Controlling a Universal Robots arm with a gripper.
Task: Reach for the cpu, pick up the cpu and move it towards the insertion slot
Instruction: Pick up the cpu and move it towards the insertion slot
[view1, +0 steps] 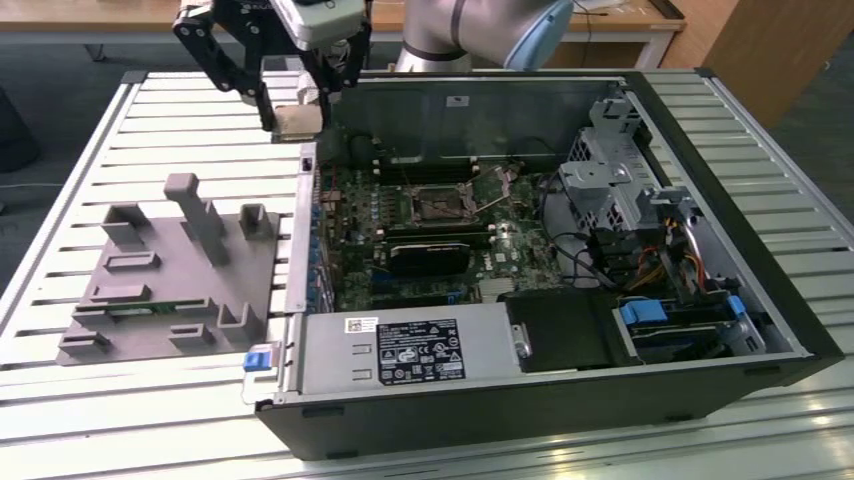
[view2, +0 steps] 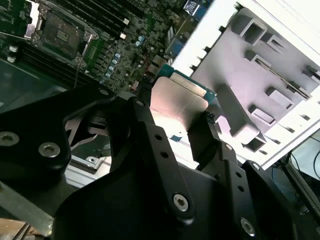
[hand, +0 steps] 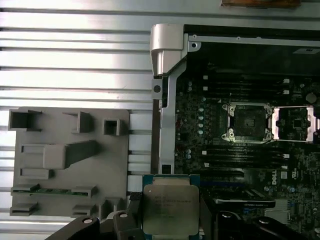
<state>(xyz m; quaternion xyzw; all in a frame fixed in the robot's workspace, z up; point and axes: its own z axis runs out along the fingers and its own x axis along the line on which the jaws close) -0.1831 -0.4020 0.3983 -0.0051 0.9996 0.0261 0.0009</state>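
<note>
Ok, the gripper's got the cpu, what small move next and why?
Probably carry it sideways over the case wall toward the insertion slot. The gripper holds the cpu raised at the case's edge, and the slot sits open on the board, off to the exterior view's right.

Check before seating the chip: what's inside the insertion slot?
The insertion slot stands open, dark bed bare, its frame flipped aside. The pincer holds the cpu.

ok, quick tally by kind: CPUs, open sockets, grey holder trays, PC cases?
Silvery square cpu, in the black gripper: 1
Dark square insertion slot with metal frame: 1
Grey plastic fixture tray: 1
Open black computer case: 1
Total: 4
</note>
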